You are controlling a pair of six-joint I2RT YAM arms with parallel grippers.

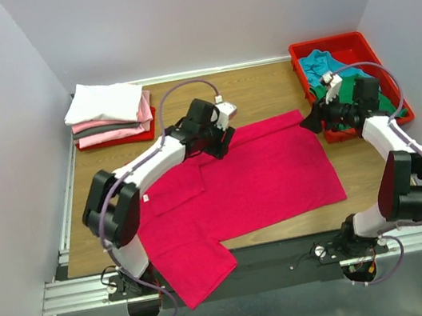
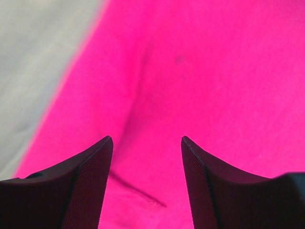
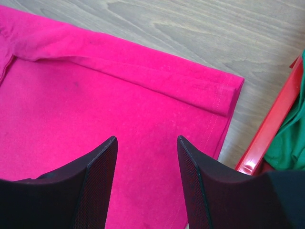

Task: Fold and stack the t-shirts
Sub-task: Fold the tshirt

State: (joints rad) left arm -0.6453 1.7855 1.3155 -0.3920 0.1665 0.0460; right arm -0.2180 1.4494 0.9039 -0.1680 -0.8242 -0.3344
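A crimson-pink t-shirt [image 1: 270, 172] lies spread flat across the wooden table, with one part draped over the near edge. My left gripper [image 1: 223, 146] hovers over the shirt's far left part. In the left wrist view it [image 2: 146, 139] is open, with only pink cloth [image 2: 205, 71] and a small crease below the gap. My right gripper [image 1: 312, 121] is at the shirt's far right corner. In the right wrist view it [image 3: 147, 138] stands open well above the cloth [image 3: 95, 105], near a folded-over hem. Neither gripper holds anything.
A stack of folded white, grey and pale pink shirts [image 1: 108, 110] sits on a red tray at the back left. A red tray [image 1: 354, 45] at the back right holds teal and green shirts [image 1: 317, 67]; its rim [image 3: 271, 124] is close beside my right gripper.
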